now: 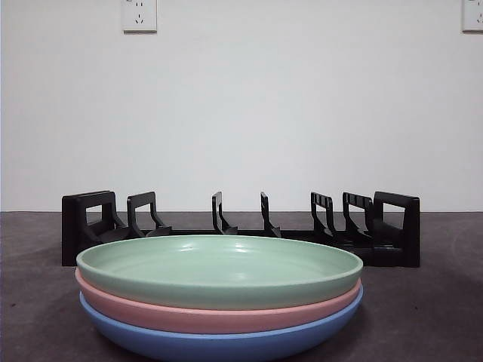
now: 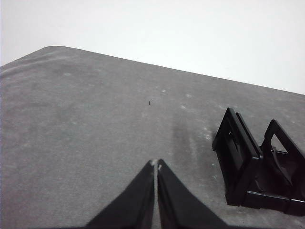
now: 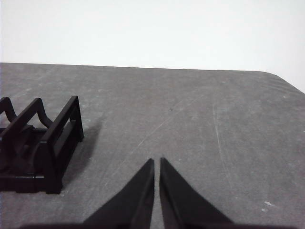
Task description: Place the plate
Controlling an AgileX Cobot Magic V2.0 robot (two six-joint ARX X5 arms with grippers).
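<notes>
Three plates are stacked at the front of the table in the front view: a green plate (image 1: 219, 265) on top, a pink plate (image 1: 219, 315) under it, a blue plate (image 1: 219, 343) at the bottom. Behind them stands a black dish rack (image 1: 241, 226) with upright dividers. My left gripper (image 2: 156, 165) is shut over bare table, beside one end of the rack (image 2: 259, 167). My right gripper (image 3: 157, 162) is shut with a thin gap, off the other end of the rack (image 3: 40, 148). Neither wrist view shows the plates, and neither gripper holds anything.
The grey table (image 1: 430, 302) runs back to a white wall with two power sockets (image 1: 139, 15) high up. The table's rounded corners show in both wrist views (image 2: 52, 50).
</notes>
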